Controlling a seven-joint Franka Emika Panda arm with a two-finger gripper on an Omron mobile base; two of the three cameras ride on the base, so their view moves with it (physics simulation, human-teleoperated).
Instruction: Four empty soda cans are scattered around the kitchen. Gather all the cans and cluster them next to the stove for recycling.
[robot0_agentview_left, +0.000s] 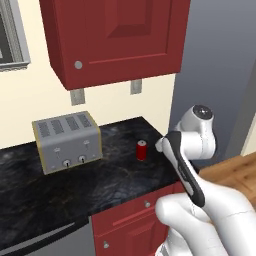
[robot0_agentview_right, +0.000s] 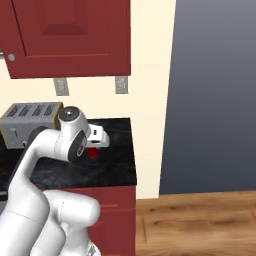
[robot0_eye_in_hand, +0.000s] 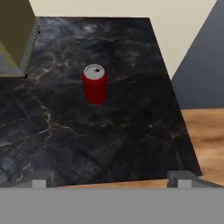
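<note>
One red soda can (robot0_agentview_left: 142, 150) with a silver top stands upright on the black marbled countertop (robot0_agentview_left: 60, 190), right of a toaster. In the hand view the soda can (robot0_eye_in_hand: 95, 84) sits ahead of my gripper (robot0_eye_in_hand: 112, 180) and apart from it. The two fingertips (robot0_eye_in_hand: 41, 179) stand wide apart with nothing between them, so the gripper is open. In the right base view the soda can (robot0_agentview_right: 93, 152) peeks out just under my white hand. The stove is out of view.
A silver four-slot toaster (robot0_agentview_left: 66, 140) stands on the counter's left. Dark red wall cabinets (robot0_agentview_left: 117, 37) hang above. The counter ends at the right, beside a tall grey panel (robot0_agentview_right: 215, 95) and wooden floor (robot0_agentview_right: 200, 220). A steel-fronted appliance (robot0_agentview_left: 55, 240) sits under the counter.
</note>
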